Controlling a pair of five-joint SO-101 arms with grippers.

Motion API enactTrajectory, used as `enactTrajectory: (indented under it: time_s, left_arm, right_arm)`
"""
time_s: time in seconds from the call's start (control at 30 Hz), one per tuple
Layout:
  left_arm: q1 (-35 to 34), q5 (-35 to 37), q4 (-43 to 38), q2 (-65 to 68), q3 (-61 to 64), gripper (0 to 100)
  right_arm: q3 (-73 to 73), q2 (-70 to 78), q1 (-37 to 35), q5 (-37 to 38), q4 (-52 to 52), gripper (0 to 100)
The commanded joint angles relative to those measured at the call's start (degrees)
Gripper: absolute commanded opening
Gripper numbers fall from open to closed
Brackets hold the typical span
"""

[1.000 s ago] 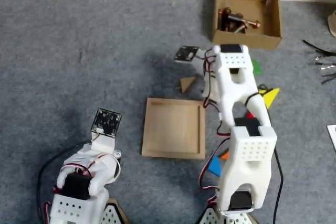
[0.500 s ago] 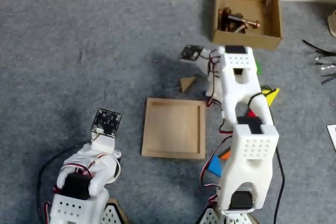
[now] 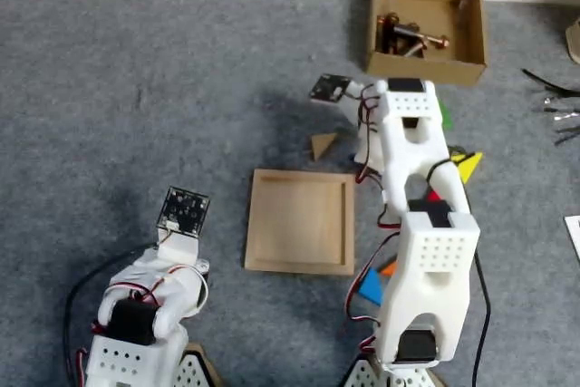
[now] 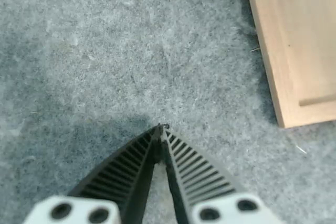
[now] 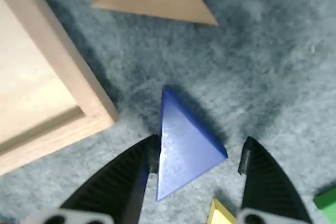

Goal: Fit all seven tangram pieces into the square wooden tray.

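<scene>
Blue triangle piece (image 5: pixel 186 148) lies on the grey carpet between the spread-apart jaws of the right gripper (image 5: pixel 199 141), its point aimed away from the wrist, just beside the square wooden tray's (image 5: pixel 73 72) corner; the left gripper (image 4: pixel 160 135), pinched together, sits farther off.

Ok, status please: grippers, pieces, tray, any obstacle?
Right gripper open, astride blue triangle on carpet by tray corner. Left gripper shut, empty, over carpet. Tray holds no pieces. Nothing between triangle and tray.
</scene>
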Motion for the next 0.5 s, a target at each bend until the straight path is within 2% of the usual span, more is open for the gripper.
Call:
enactTrajectory:
  time_s: [0.0, 0.47]
  left_arm:
    - [0.84, 0.35, 0.26, -0.22, 1.1, 1]
    - [0.84, 0.35, 0.26, -0.22, 1.1, 1]
  right_arm:
    - [-3.12, -1.89, 0.57, -0.44, -1.36, 24.5]
    - [2.24, -1.98, 0.84, -0.88, -0.48, 24.1]
